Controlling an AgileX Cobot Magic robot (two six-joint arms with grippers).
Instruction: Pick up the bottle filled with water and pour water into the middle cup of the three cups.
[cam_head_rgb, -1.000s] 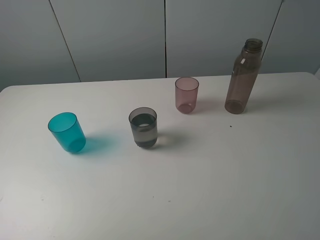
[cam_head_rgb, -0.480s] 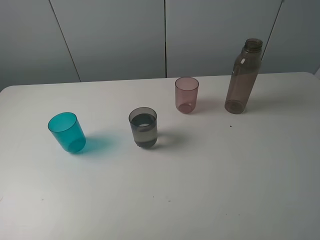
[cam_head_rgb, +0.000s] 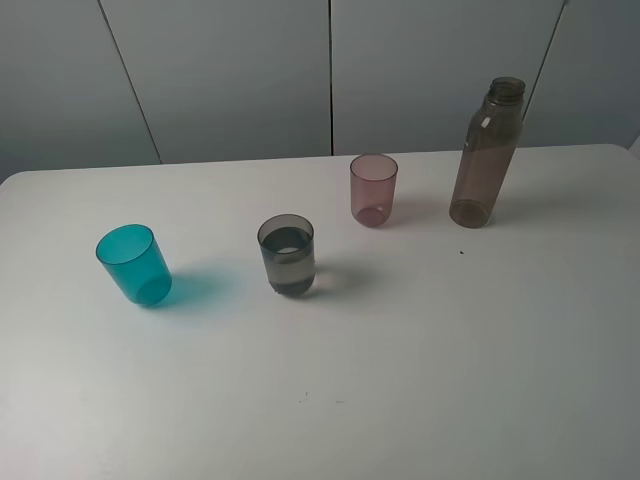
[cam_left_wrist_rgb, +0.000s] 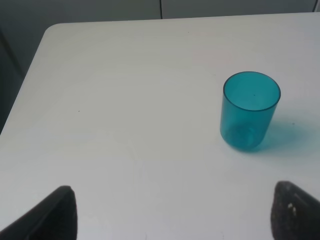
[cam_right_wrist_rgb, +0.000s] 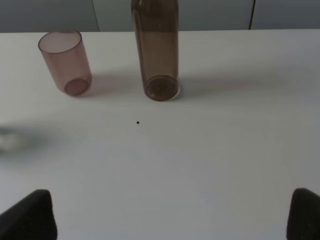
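Grippers, right (cam_right_wrist_rgb: 170, 215) and left (cam_left_wrist_rgb: 172, 212), gape wide, holding nothing. The bottle (cam_head_rgb: 486, 155) stands upright far right; the grey cup (cam_head_rgb: 287, 256), part-filled, sits mid-table.

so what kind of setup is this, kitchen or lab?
Probably a lab test bench: bare white table, plain grey panel wall, and only staged props, three cups and a bottle.

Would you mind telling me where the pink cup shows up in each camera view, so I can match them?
Exterior high: pink cup stands upright at the back of the table, right of centre, left of the bottle.
Left wrist: not in it; only the teal cup shows.
Right wrist: pink cup beside the bottle.
Shared landmark: the bottle.
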